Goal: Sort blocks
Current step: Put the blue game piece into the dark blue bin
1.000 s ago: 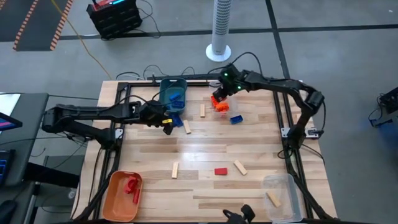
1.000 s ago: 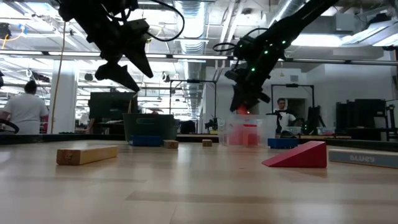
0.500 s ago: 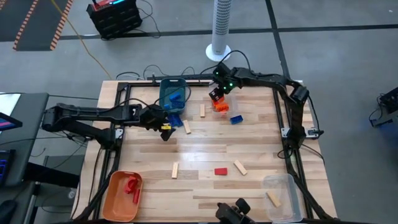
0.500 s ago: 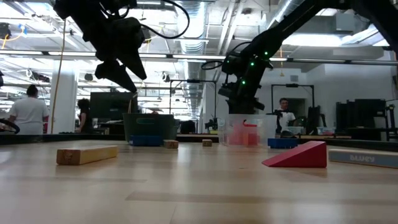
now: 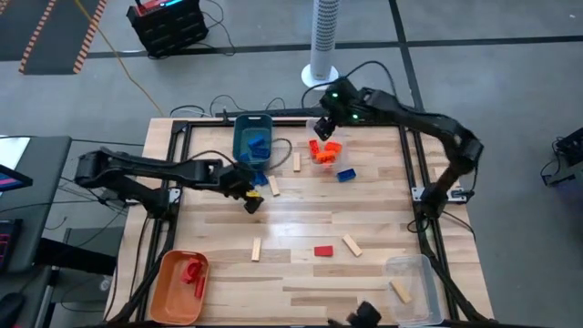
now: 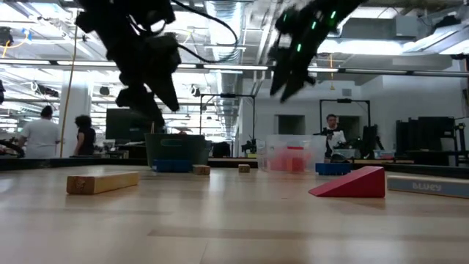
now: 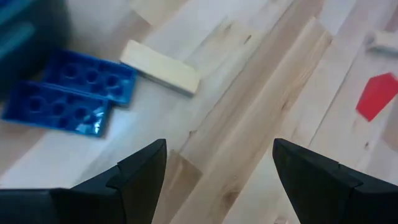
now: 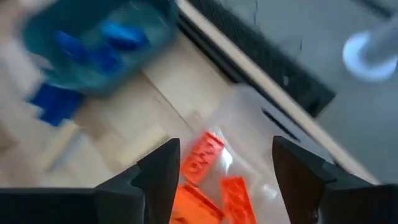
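Your right end effector (image 5: 324, 128) hangs with its fingers spread and nothing between them, just above the clear bin (image 5: 324, 151) of orange blocks (image 8: 200, 159) near the bench's (image 5: 301, 214) far edge. In the right wrist view the orange blocks lie below the parted fingers, with the teal bin (image 5: 253, 138) of blue blocks (image 8: 118, 34) beyond.

Your left end effector (image 5: 252, 202) is open too, holding nothing, poised just on the near side of the teal bin. Below it, 2 blue studded blocks (image 7: 68, 91) lie side by side, touching, and a light wood block (image 7: 160, 66) rests just beside them.

Taking the teal bin as your landmark: another wood block (image 5: 296, 162) lies between it and the clear bin, and a blue block (image 5: 346, 175) sits just past the clear bin. Well toward the near edge lie a wood block (image 5: 257, 250), a red wedge (image 5: 323, 251) and a tilted wood block (image 5: 352, 244). The orange bin (image 5: 178, 286) at the near left corner holds red blocks (image 5: 192, 272); a second clear bin (image 5: 410, 288) at the near right holds 1 wood block (image 5: 400, 291).
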`<state>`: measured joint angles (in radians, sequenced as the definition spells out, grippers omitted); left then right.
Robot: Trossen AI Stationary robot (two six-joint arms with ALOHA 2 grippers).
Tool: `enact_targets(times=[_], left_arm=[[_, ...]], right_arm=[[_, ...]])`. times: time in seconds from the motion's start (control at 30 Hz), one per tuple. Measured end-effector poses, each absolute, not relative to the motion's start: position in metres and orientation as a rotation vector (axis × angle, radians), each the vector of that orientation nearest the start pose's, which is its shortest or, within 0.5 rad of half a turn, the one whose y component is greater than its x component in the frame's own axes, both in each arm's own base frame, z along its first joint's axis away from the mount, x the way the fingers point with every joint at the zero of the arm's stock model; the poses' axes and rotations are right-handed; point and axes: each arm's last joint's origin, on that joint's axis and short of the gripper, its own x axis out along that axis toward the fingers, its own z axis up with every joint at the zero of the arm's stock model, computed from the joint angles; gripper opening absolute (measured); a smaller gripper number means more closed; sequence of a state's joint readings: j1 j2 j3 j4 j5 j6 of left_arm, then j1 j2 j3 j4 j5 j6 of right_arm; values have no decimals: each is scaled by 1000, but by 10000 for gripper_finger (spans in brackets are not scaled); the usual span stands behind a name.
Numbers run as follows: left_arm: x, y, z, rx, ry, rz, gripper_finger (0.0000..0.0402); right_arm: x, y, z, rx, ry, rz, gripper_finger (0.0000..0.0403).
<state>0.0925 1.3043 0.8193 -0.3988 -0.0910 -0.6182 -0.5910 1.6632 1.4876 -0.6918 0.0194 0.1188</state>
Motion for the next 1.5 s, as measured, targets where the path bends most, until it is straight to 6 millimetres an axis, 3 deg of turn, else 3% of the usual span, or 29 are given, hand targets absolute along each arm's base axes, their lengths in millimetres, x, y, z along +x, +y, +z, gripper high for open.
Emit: enact_targets(times=[0.17, 0.3, 0.43, 0.63, 0.87, 1.0, 1.2, 1.5], left_arm=[[283, 20, 212, -500, 904, 407, 286], [293, 17, 208, -501, 1057, 419, 286], [293, 19, 203, -488, 1157, 564, 286], [290, 37, 200, -628, 1038, 876, 286], [293, 44, 202, -700, 835, 1068, 286], [289, 45, 193, -768, 730, 1167, 286], [292, 46, 175, -886, 570, 1118, 286], [282, 57, 169, -797, 641, 1184, 286]], right_arm=[[289, -160, 349, 277, 712, -549, 244], [281, -126, 369, 251, 679, -498, 244], [277, -93, 377, 189, 698, -503, 244], [284, -55, 379, 153, 694, -466, 244], [288, -33, 372, 194, 689, -445, 244], [290, -20, 373, 202, 674, -407, 244], [292, -2, 374, 179, 656, -393, 244], [292, -1, 375, 185, 650, -391, 244]])
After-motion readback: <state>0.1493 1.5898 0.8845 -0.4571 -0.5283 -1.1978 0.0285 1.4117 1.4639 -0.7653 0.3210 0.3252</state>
